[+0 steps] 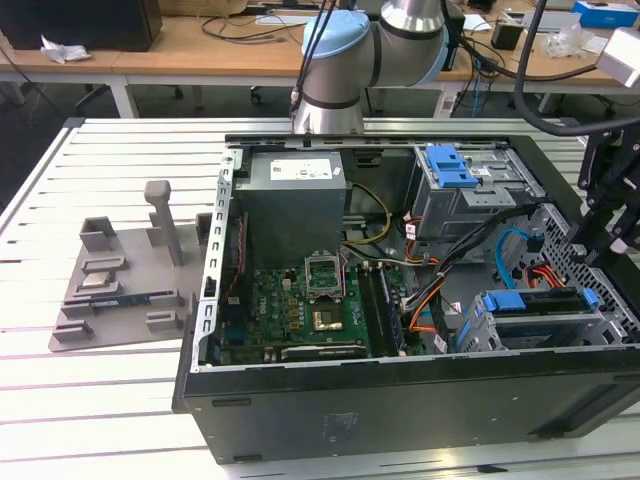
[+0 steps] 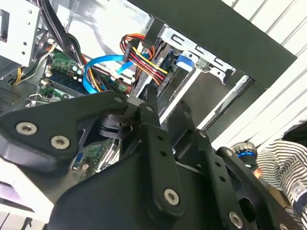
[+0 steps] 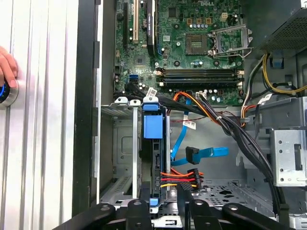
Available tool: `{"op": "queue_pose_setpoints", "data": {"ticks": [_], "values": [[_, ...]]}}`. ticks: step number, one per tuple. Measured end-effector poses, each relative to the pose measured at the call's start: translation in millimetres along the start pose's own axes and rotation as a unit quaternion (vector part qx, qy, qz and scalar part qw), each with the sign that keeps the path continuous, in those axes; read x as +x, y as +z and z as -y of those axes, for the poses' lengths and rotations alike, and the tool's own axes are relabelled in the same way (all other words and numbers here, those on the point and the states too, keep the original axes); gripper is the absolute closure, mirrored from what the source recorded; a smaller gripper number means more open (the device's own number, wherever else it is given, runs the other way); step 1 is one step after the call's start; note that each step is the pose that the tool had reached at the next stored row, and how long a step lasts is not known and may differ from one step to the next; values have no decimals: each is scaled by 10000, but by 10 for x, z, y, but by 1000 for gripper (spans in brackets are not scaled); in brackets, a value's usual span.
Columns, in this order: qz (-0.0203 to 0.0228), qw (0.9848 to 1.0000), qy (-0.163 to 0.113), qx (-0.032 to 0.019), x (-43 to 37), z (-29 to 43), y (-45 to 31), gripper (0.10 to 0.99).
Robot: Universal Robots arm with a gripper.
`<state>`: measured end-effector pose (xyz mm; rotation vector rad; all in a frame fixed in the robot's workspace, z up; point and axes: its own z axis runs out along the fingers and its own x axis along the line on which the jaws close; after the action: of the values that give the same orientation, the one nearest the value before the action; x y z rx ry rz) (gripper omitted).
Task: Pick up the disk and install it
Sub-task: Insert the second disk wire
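Note:
The disk (image 1: 540,303) stands on edge in the drive cage (image 1: 500,330) at the case's front corner, on the exterior view's right, blue rails along its sides. In the first wrist view the disk (image 3: 157,163) shows edge-on under a blue latch (image 3: 153,127). My gripper (image 1: 605,240) hangs just above the cage's outer end. In both wrist views the black fingers (image 3: 145,191) stand apart on either side of the disk's edge, with a gap between them, and my gripper (image 2: 168,103) holds nothing.
The open computer case (image 1: 400,400) lies on a slatted white table. Inside are the motherboard (image 1: 300,310), the grey power supply (image 1: 295,205), blue and orange cables (image 3: 192,153) and an upper bay (image 1: 470,195). A grey fixture (image 1: 125,285) sits outside. A person's hand (image 3: 5,67) rests by a button.

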<state>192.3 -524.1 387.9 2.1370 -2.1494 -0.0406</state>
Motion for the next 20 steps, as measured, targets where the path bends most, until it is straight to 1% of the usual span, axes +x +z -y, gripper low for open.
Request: {"op": "queue_pose_setpoints", "data": {"ticks": [2, 3, 5, 8, 9, 10, 11, 14, 15, 16, 17, 18, 20], "values": [[0, 10000, -4, 0, -56, -28, 6, 725], [0, 10000, -11, 1, -103, -71, 17, 725], [-2, 10000, -18, 1, -132, -120, 31, 725], [-2, 10000, -31, 2, -220, -245, 68, 725], [-3, 10000, -35, 2, -236, -292, 82, 725], [-5, 10000, -58, 3, -238, -355, 119, 725], [-11, 9999, -112, 7, -241, -370, 159, 725], [-11, 9999, -114, 7, -241, -371, 160, 725], [-11, 9999, -115, 7, -241, -371, 160, 741], [-11, 9999, -115, 7, -241, -371, 160, 871], [-11, 9999, -116, 7, -241, -371, 160, 871], [-11, 9999, -117, 7, -241, -371, 160, 925], [-11, 9999, -119, 7, -241, -371, 160, 925]]}}
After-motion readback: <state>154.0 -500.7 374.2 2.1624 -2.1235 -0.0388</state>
